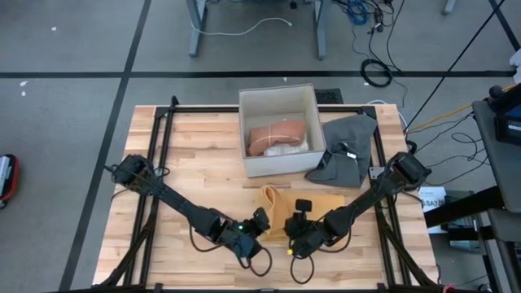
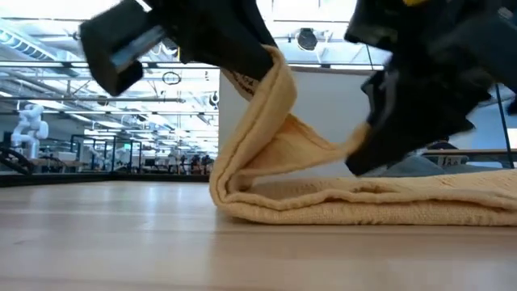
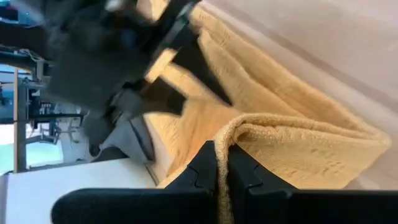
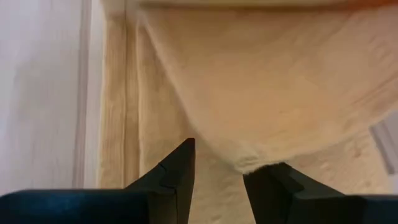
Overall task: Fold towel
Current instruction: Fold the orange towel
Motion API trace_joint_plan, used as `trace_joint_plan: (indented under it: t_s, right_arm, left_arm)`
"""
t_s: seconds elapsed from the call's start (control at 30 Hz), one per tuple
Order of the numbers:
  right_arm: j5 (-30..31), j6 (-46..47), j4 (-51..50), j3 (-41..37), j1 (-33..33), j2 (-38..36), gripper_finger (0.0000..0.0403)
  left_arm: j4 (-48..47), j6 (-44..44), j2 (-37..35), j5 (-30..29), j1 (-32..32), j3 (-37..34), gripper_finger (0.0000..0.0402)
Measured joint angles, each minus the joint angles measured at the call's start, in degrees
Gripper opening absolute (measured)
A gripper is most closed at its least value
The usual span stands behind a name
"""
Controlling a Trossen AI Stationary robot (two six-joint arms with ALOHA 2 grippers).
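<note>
High view shows the wooden table (image 1: 195, 146) as the largest thing, with a black frame (image 1: 155, 163) running along its edges. Taking the white box (image 1: 281, 130) as landmark: it stands at the far middle of the table and holds a folded brownish cloth (image 1: 277, 137). Just beside the box, on its right, lies a crumpled grey cloth (image 1: 346, 150), touching the box's side. Nearer the front edge than the box, and a little apart from it, lies the yellow towel (image 1: 303, 210), spread flat on the wood with its left edge lifted.

Both dark arms reach in from the table's sides and meet in front of the box, at the towel's near edge. The left gripper (image 1: 259, 221) sits at the towel's left end; in the left wrist view its two fingers (image 3: 205, 171) are pressed together with the towel's edge (image 3: 261, 140) pinched between them. From table height that end of the towel (image 2: 266, 137) rises off the wood and curls over the flat layer beneath.

The right gripper (image 1: 299, 224) is just beside the left one, at the same near edge. In the right wrist view its fingers (image 4: 177, 171) stand apart, with a hanging fold of the towel (image 4: 255, 93) dipping toward the gap between them; I cannot tell whether either finger grips the fabric. A black cable (image 1: 305, 264) loops out from each gripper, farthest from the box.
</note>
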Motion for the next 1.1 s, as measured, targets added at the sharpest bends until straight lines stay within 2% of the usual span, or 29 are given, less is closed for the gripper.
trace_joint_plan:
  t_s: [0.07, 0.2, 0.6, 0.77, 0.9, 1.1]
  right_arm:
    - [0.00, 1.13, -0.32, 0.00, 0.20, 0.94, 0.0116]
    - [0.12, 2.58, -0.55, -0.02, 0.84, 1.33, 0.0116]
    - [0.32, 7.80, -5.82, -0.04, 5.62, -2.91, 0.0116]
    - [6.57, 9.73, -11.19, -0.02, 6.47, -4.26, 0.0116]
    - [11.96, 7.90, -11.70, -0.02, 5.60, -4.26, 0.0116]
    - [20.83, 4.71, -10.69, -0.02, 3.02, -4.37, 0.0116]
  left_arm:
    - [0.32, 0.30, 0.00, 1.17, 0.93, 0.00, 0.0007]
    - [1.27, -0.81, 0.39, 7.79, 3.16, 0.00, 0.0007]
    - [6.36, 0.62, 8.40, 13.17, 6.25, 0.02, 0.0020]
    - [9.34, -0.59, 9.01, 13.99, 7.57, 0.00, 0.0021]
    - [10.11, -3.34, 9.11, 21.41, 9.11, 0.00, 0.0022]
    - [10.22, -5.73, 9.11, 26.42, 9.97, 0.00, 0.0023]
